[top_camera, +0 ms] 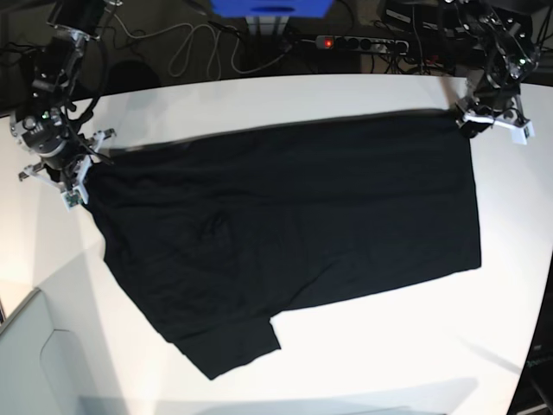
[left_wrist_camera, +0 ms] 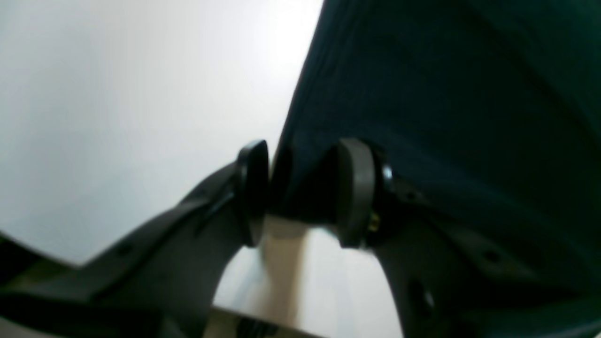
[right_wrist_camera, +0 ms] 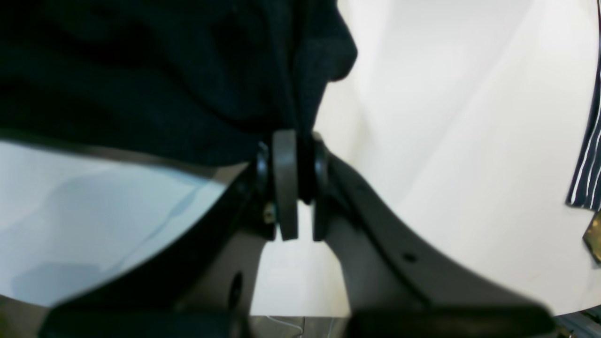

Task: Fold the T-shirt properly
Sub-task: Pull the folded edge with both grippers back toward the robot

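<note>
The black T-shirt (top_camera: 294, 216) lies spread, plain side up, across the white table (top_camera: 389, 346). One sleeve points toward the front left. My right gripper (top_camera: 79, 173) is at the shirt's left corner. In the right wrist view the right gripper (right_wrist_camera: 300, 183) is shut on a fold of the T-shirt (right_wrist_camera: 141, 70). My left gripper (top_camera: 471, 119) is at the back right corner. In the left wrist view the left gripper (left_wrist_camera: 303, 192) stands open, its pads apart with the edge of the T-shirt (left_wrist_camera: 446, 94) hanging loosely between them.
A power strip (top_camera: 359, 41), cables and a blue box (top_camera: 272, 7) sit behind the table's back edge. A dark white-striped cloth (right_wrist_camera: 587, 155) shows at the right edge of the right wrist view. Bare white table runs along the front and right of the shirt.
</note>
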`<action>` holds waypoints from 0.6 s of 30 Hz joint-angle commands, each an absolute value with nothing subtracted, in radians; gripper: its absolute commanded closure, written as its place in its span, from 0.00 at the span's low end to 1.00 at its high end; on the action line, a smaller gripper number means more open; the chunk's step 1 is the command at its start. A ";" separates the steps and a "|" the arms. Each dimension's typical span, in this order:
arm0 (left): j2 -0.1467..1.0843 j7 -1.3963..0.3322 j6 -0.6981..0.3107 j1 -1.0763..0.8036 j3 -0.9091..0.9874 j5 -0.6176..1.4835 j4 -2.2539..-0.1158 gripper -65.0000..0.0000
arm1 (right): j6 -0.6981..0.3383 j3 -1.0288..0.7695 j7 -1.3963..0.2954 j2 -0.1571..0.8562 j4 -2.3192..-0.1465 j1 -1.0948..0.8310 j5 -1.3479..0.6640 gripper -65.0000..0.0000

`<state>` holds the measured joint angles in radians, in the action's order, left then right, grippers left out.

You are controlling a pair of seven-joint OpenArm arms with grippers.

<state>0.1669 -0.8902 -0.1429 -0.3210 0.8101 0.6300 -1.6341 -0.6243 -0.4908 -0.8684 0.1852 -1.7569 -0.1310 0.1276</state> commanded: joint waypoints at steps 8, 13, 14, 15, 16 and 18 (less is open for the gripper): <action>0.177 -0.878 -0.148 -0.343 0.816 0.651 -1.627 0.64 | -0.638 -0.493 -0.852 0.185 -1.771 -0.120 0.120 1.00; 0.176 -0.878 -0.148 -0.355 0.816 0.644 -1.624 0.62 | -0.638 -0.493 -0.852 0.185 -1.771 -0.120 0.120 1.00; 0.176 -0.878 -0.148 -0.357 0.816 0.650 -1.624 0.60 | -0.638 -0.493 -0.852 0.185 -1.771 -0.120 0.120 1.00; 0.174 -0.878 -0.148 -0.357 0.816 0.650 -1.623 0.58 | -0.638 -0.493 -0.852 0.185 -1.771 -0.120 0.120 1.00; 0.174 -0.878 -0.148 -0.357 0.816 0.650 -1.623 0.57 | -0.638 -0.493 -0.852 0.185 -1.771 -0.120 0.120 1.00; 0.159 -0.878 -0.148 -0.357 0.816 0.650 -1.618 0.56 | -0.638 -0.493 -0.852 0.185 -1.771 -0.120 0.120 1.00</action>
